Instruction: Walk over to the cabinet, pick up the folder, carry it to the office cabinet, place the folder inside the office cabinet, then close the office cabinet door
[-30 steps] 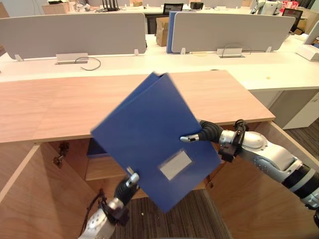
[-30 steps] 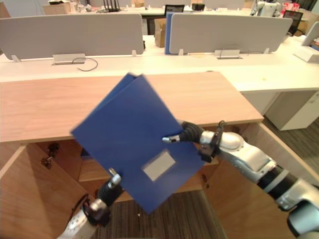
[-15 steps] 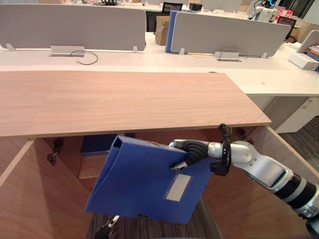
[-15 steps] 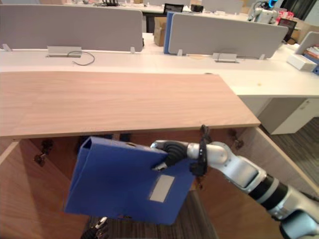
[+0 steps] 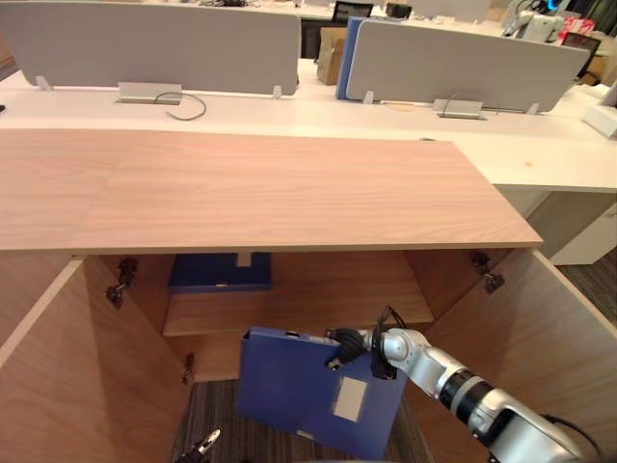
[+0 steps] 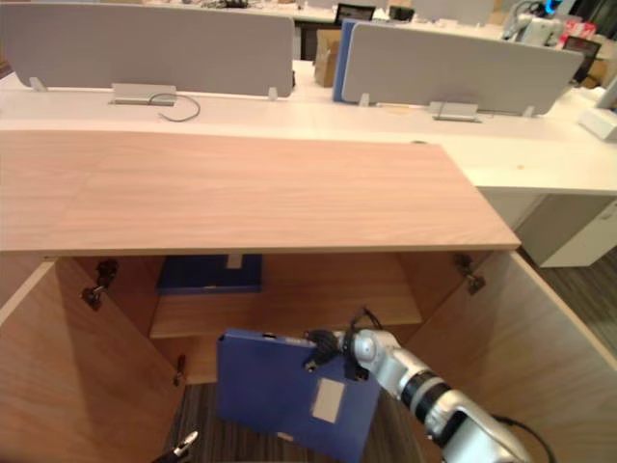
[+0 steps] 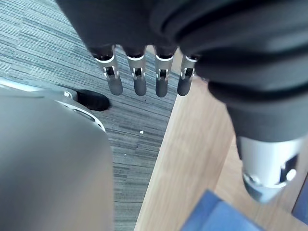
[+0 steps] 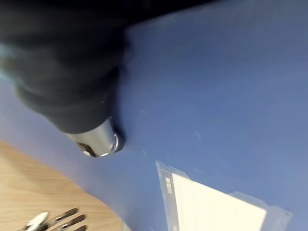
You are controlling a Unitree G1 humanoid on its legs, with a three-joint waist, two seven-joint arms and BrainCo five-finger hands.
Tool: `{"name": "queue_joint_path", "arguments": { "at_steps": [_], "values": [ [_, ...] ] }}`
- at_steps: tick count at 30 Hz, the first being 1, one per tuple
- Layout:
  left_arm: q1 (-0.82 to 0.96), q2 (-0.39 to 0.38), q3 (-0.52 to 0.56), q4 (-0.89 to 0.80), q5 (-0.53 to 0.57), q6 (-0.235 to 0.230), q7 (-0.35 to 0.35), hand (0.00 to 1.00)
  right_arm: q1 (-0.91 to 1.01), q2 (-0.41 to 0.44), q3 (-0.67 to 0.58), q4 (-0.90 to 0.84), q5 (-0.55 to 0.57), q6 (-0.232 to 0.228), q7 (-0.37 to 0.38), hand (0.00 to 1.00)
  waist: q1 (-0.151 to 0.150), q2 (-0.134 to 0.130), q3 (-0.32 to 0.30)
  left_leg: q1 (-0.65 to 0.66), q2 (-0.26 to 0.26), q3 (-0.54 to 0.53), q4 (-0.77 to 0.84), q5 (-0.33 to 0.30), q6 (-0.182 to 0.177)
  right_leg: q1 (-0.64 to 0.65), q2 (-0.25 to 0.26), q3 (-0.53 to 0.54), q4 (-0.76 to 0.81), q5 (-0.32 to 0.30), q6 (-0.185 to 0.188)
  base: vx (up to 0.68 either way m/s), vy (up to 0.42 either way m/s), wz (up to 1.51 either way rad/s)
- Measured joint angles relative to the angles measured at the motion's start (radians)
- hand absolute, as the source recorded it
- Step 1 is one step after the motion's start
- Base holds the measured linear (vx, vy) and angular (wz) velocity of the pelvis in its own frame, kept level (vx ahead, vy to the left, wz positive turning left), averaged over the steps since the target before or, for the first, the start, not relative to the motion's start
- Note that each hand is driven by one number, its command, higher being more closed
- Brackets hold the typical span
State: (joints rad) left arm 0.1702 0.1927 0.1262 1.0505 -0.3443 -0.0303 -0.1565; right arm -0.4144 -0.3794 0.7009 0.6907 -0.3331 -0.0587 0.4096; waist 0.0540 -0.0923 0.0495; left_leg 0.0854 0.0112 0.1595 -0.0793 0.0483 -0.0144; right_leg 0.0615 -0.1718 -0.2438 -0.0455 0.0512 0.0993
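The blue folder [image 5: 299, 386] with a white label pocket [image 8: 211, 207] hangs tilted in front of the open wooden cabinet's [image 5: 260, 193] lower space, below the inner shelf [image 5: 318, 304]. My right hand [image 5: 349, 345] is shut on the folder's upper edge, with its thumb [image 8: 98, 142] pressed on the blue cover [image 8: 216, 86]. My left hand [image 7: 139, 82] hangs low over the carpet beside the left door, fingers straight and holding nothing. Its fingertips [image 5: 204, 446] peek in at the bottom of the left eye view, apart from the folder.
Both cabinet doors stand wide open, the left door [image 5: 48, 386] and the right door [image 5: 545, 328]. A second blue folder [image 5: 220, 272] lies on the shelf at the back left. White desks with grey dividers [image 5: 154, 48] stand behind the cabinet.
The folder has come down from above the cabinet top to the front of the lower opening, carried by my right hand alone. My left hand has let go and dropped away.
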Motion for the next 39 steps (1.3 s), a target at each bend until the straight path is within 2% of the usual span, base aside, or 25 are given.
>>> {"name": "queue_joint_path", "arguments": {
  "at_steps": [1,3,4,6,7,8,10,12,13,14,16,18,21,25,26,28,29,31,34,37,39],
  "values": [
    [0.000,-0.003,0.000,0.000,0.000,0.000,0.002,0.00,0.000,0.010,-0.034,0.044,0.015,0.009,-0.005,1.00,0.003,0.002,0.005,0.000,-0.002,-0.004,0.000,0.001,0.001,0.003,-0.002,-0.004,-0.001,0.000,0.000,0.00,0.015,0.19],
    [0.007,-0.013,0.001,0.000,0.022,0.000,0.003,0.00,-0.001,0.042,-0.244,0.196,0.144,0.046,-0.044,1.00,0.013,0.026,0.023,0.000,-0.010,-0.024,0.000,0.002,0.004,0.016,-0.008,-0.024,-0.008,0.000,0.000,0.01,0.021,0.24],
    [0.010,-0.013,0.002,0.000,0.027,0.000,0.003,0.00,-0.001,0.053,-0.308,0.230,0.198,0.053,-0.055,1.00,0.012,0.030,0.027,0.000,-0.011,-0.035,0.000,0.003,0.005,0.024,-0.009,-0.033,-0.013,0.000,0.000,0.02,0.010,0.37],
    [0.016,-0.025,0.021,0.000,0.037,0.000,0.003,0.00,-0.007,0.092,-0.533,0.348,0.461,0.070,-0.140,1.00,0.017,0.037,0.034,0.000,-0.011,-0.058,0.000,0.004,0.004,0.042,-0.006,-0.059,-0.025,0.000,0.001,0.03,-0.004,0.31],
    [0.016,-0.027,0.027,0.000,0.037,0.000,0.003,0.00,-0.012,0.099,-0.579,0.372,0.518,0.070,-0.162,1.00,0.018,0.039,0.036,0.000,-0.011,-0.061,0.000,0.004,0.004,0.046,-0.005,-0.064,-0.028,0.000,0.001,0.02,-0.008,0.21],
    [0.015,-0.032,0.035,0.000,0.039,0.000,0.003,0.00,-0.030,0.112,-0.661,0.421,0.635,0.070,-0.202,1.00,0.018,0.046,0.041,0.001,-0.011,-0.069,0.000,0.005,0.004,0.055,-0.005,-0.074,-0.034,0.000,0.001,0.01,-0.006,0.17],
    [0.015,-0.036,0.035,0.000,0.039,0.000,0.004,0.00,-0.042,0.117,-0.760,0.462,0.777,0.071,-0.249,1.00,0.018,0.054,0.046,0.001,-0.012,-0.084,0.000,0.006,0.004,0.065,-0.004,-0.090,-0.037,0.000,0.000,0.00,-0.003,0.23],
    [0.018,-0.038,0.036,0.000,0.043,0.000,0.010,0.00,-0.049,0.119,-0.815,0.466,0.967,0.070,-0.297,1.00,0.019,0.061,0.057,-0.002,-0.012,-0.094,-0.002,0.010,0.002,0.068,-0.004,-0.102,-0.037,0.000,0.000,-0.02,0.009,0.17],
    [0.018,-0.039,0.036,0.000,0.043,0.000,0.010,0.00,-0.053,0.122,-0.833,0.466,1.005,0.070,-0.304,1.00,0.019,0.063,0.062,-0.002,-0.012,-0.096,-0.002,0.011,0.002,0.069,-0.004,-0.104,-0.037,0.000,0.000,-0.03,0.017,0.10],
    [0.020,-0.040,0.036,0.000,0.043,0.000,0.011,0.00,-0.057,0.130,-0.869,0.466,1.109,0.069,-0.320,1.00,0.020,0.065,0.067,-0.004,-0.013,-0.100,-0.005,0.014,0.001,0.068,-0.005,-0.108,-0.037,-0.001,0.000,-0.03,0.013,0.09],
    [0.023,-0.042,0.038,0.000,0.042,0.000,0.016,0.00,-0.064,0.149,-0.923,0.466,1.283,0.051,-0.341,1.00,0.020,0.068,0.070,-0.009,-0.014,-0.107,-0.005,0.016,0.000,0.067,-0.006,-0.114,-0.037,-0.001,-0.001,-0.03,0.012,0.11],
    [0.027,-0.051,0.054,0.000,0.039,0.000,0.029,0.00,-0.079,0.192,-1.026,0.461,1.522,-0.013,-0.349,1.00,0.020,0.074,0.074,-0.015,-0.015,-0.113,-0.005,0.018,0.000,0.066,-0.007,-0.122,-0.038,-0.001,-0.001,-0.03,0.016,0.10],
    [0.030,-0.067,0.076,-0.001,0.039,0.000,0.061,0.00,-0.100,0.228,-1.123,0.452,1.740,-0.099,-0.363,1.00,0.021,0.083,0.081,-0.015,-0.015,-0.115,-0.005,0.018,0.000,0.067,-0.007,-0.126,-0.039,-0.002,0.000,-0.01,0.010,0.03],
    [0.033,-0.075,0.090,-0.008,0.041,-0.003,0.085,0.00,-0.111,0.237,-1.180,0.439,1.766,-0.136,-0.405,1.00,0.029,0.087,0.099,-0.021,-0.013,-0.112,-0.001,0.016,-0.002,0.064,-0.009,-0.128,-0.036,-0.006,0.005,0.00,0.000,-0.01],
    [0.028,-0.081,0.103,-0.030,0.041,-0.007,0.089,0.00,-0.123,0.248,-1.181,0.408,1.766,-0.146,-0.419,1.00,0.033,0.087,0.120,-0.068,-0.003,-0.107,0.055,-0.006,-0.002,0.036,-0.015,-0.128,-0.005,-0.016,0.007,-0.05,0.004,0.00],
    [-0.005,-0.096,0.103,-0.062,0.040,-0.011,0.098,0.00,-0.173,0.252,-1.180,0.362,1.766,-0.151,-0.429,1.00,0.039,0.111,0.174,-0.218,0.021,-0.105,0.288,-0.100,-0.003,-0.083,-0.032,-0.123,0.175,-0.085,-0.004,-0.09,0.016,-0.02],
    [-0.018,-0.104,0.095,-0.085,0.037,-0.015,0.108,0.00,-0.218,0.253,-1.180,0.343,1.767,-0.155,-0.441,1.00,0.047,0.132,0.205,-0.307,0.041,-0.104,0.444,-0.167,-0.005,-0.170,-0.048,-0.116,0.330,-0.153,-0.008,-0.14,0.012,-0.06],
    [-0.024,-0.108,0.076,-0.123,0.032,-0.028,0.124,0.00,-0.270,0.254,-1.178,0.294,1.766,-0.158,-0.466,1.00,0.053,0.150,0.222,-0.447,0.055,-0.119,0.686,-0.282,-0.005,-0.304,-0.093,-0.105,0.601,-0.292,-0.006,-0.14,-0.037,0.15],
    [-0.023,-0.106,0.074,-0.153,0.028,-0.033,0.128,0.00,-0.330,0.246,-1.161,0.252,1.764,-0.160,-0.489,1.00,0.053,0.157,0.252,-0.560,0.064,-0.149,0.917,-0.394,-0.006,-0.399,-0.136,-0.101,0.841,-0.426,-0.005,-0.12,-0.068,0.23],
    [-0.018,-0.104,0.051,-0.185,0.025,-0.033,0.128,0.00,-0.431,0.197,-1.133,0.244,1.733,-0.157,-0.541,1.00,0.052,0.165,0.275,-0.684,0.061,-0.176,1.091,-0.455,-0.010,-0.503,-0.181,-0.100,1.033,-0.515,-0.013,-0.14,-0.080,0.24],
    [-0.019,-0.102,0.032,-0.209,0.025,-0.033,0.129,0.00,-0.484,0.152,-1.109,0.235,1.720,-0.149,-0.563,1.00,0.054,0.177,0.298,-0.736,0.062,-0.182,1.163,-0.476,-0.010,-0.548,-0.200,-0.098,1.114,-0.550,-0.019,-0.10,-0.024,0.18]
  ]
}}
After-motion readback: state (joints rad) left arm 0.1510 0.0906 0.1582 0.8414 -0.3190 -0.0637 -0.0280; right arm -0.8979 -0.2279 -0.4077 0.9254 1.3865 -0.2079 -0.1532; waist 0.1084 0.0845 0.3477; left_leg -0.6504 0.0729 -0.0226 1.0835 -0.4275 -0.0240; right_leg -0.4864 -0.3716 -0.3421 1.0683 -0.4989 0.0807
